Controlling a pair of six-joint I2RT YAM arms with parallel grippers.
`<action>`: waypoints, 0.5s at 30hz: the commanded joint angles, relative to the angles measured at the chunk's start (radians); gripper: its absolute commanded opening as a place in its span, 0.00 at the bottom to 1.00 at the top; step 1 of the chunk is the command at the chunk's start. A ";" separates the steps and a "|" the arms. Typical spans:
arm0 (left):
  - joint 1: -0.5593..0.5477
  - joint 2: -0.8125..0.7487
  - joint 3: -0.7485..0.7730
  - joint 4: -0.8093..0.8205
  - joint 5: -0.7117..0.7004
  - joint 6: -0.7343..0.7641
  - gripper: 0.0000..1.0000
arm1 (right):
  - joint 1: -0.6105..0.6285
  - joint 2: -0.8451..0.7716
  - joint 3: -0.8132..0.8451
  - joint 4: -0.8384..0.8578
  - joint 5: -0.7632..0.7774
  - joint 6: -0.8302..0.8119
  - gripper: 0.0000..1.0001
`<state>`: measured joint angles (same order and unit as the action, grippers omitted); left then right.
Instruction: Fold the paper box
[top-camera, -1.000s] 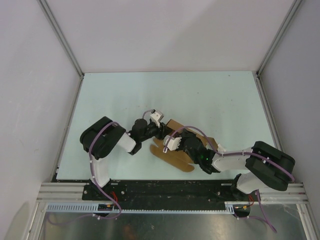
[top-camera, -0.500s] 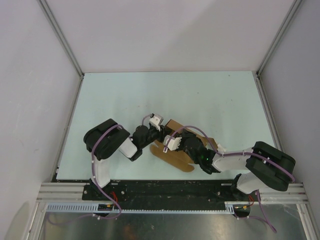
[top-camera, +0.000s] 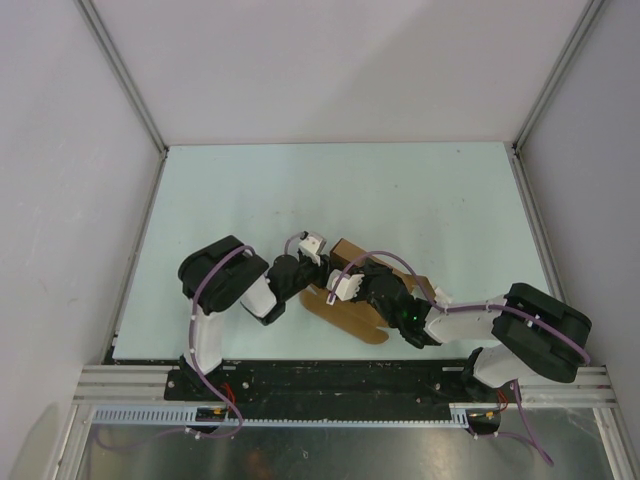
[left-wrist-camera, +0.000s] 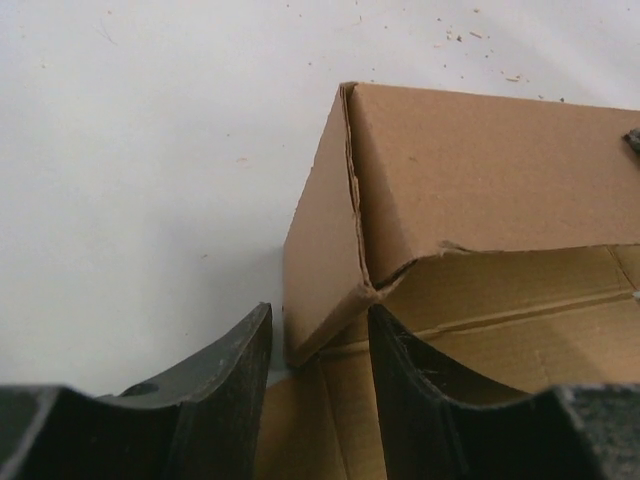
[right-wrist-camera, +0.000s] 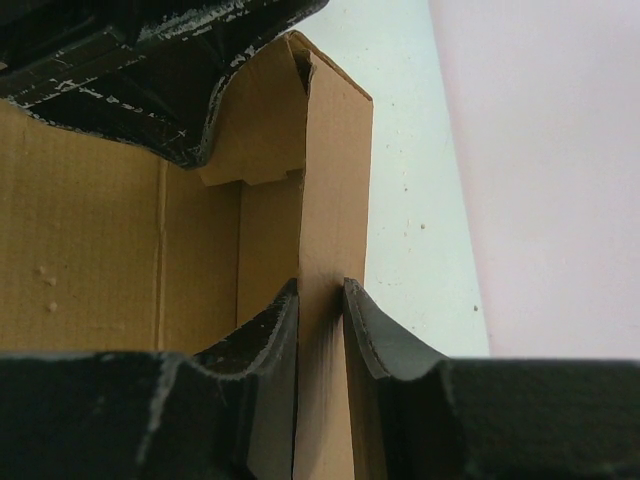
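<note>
A: Anything worth worrying about here?

B: Plenty. Pinching one thin upright wall of the paper box (left-wrist-camera: 480, 170) with the right gripper (right-wrist-camera: 321, 290), jaws almost closed on it. Straddling the end panel's lower corner with the left gripper (left-wrist-camera: 318, 330), jaws about half open, no firm pinch to be seen. Could buckle that wall if dragged sideways against the clamp. Could also split the corner crease (left-wrist-camera: 355, 200), frayed and gaping slightly.

A: And slipping?

B: Likely enough: smooth card against hard black fingers (left-wrist-camera: 220, 390), little bite. Might spring back flat too, being only part folded.

A: Whereabouts on the tabletop (top-camera: 300, 190)?

B: Close to the near edge, about midway along it.

A: Material?

B: Plain brown corrugated card, matte, faintly ribbed inside, with sharp scored folds. Also a rounded flap (top-camera: 355, 322) lying flat toward the near edge. Stiff across panels, probably weak along scores.
</note>
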<state>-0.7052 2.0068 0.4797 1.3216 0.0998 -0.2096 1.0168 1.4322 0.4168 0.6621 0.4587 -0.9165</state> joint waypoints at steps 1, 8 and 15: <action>-0.007 0.020 0.000 0.218 -0.003 -0.027 0.50 | 0.002 0.000 -0.024 -0.078 -0.060 0.053 0.26; -0.007 0.035 0.013 0.232 -0.014 -0.073 0.54 | 0.002 0.005 -0.026 -0.078 -0.063 0.057 0.26; -0.007 0.036 0.028 0.235 -0.022 -0.117 0.60 | 0.003 0.005 -0.026 -0.087 -0.069 0.062 0.26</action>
<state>-0.7071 2.0247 0.4873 1.3525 0.0967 -0.2821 1.0145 1.4319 0.4164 0.6621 0.4549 -0.9115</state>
